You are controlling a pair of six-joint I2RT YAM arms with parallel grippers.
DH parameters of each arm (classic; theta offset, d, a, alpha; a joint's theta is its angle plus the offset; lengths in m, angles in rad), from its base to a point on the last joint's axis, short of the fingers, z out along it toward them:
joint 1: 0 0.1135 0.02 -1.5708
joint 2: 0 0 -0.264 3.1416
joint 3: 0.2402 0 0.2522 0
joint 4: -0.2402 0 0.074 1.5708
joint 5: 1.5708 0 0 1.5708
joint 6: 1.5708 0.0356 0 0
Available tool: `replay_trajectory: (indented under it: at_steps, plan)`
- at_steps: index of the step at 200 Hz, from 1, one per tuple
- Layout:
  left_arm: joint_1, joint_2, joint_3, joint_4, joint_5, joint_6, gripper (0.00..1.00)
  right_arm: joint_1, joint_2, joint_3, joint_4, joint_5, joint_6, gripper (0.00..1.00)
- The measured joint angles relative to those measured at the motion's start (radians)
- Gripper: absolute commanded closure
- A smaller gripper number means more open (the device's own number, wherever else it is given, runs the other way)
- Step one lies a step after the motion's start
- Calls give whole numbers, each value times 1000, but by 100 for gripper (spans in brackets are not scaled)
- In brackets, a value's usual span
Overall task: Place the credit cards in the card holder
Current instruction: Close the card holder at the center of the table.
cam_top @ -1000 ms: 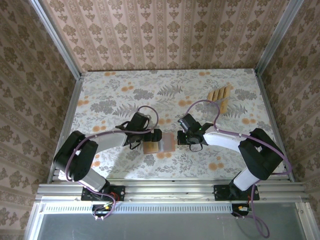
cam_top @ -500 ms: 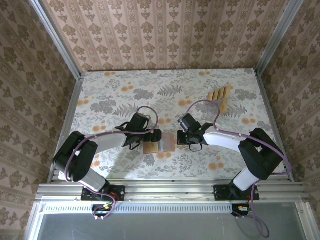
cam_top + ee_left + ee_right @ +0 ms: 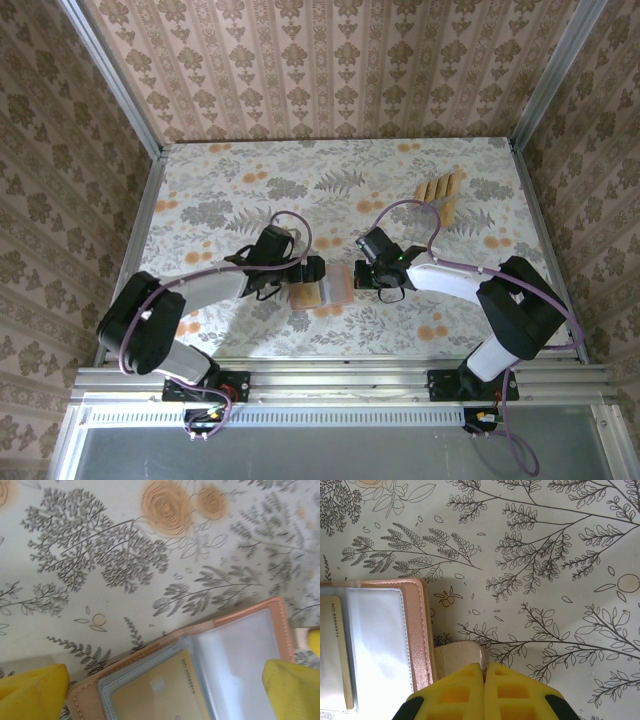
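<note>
left pincer (image 3: 163, 690) apart, straddling holder (image 3: 335, 285) | pocketed card (image 3: 155, 695) in holder's left half | right pincer (image 3: 484, 672) together, tips at loose card (image 3: 457, 655) lying flat just right of holder | risk: pushed card overrides holder's edge or shoves the unclamped holder

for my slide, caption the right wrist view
Shut right end effector beside the open card holder, one credit card inside

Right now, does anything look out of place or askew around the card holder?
Nothing is damaged or spilled. One oddity: a tan card lies against the open card holder's outer edge, outside its pockets, at the shut right gripper's tips. Whether it is gripped is unclear. The spare cards lie loosely fanned far right.
</note>
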Motion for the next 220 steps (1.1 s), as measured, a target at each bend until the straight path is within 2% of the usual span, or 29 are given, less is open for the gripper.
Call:
replay_trajectory:
  at_steps: [55, 158, 178, 195, 220]
  plan:
    - [-8, -40, 0, 60, 35, -60, 0, -1, 13, 0, 15, -12, 6, 99]
    - [-126, -19, 28, 180, 45, -166, 0, -3, 35, 0, 35, -17, 22, 98]
    - [-149, 12, 32, 215, 37, -187, 0, -6, 36, 0, 43, -23, 22, 93]
    - [-164, 35, 32, 235, 26, -204, 0, -14, 36, 0, 40, -29, 25, 83]
    - [-177, 52, 31, 257, 3, -221, 0, -32, 32, -1, 41, -40, 32, 73]
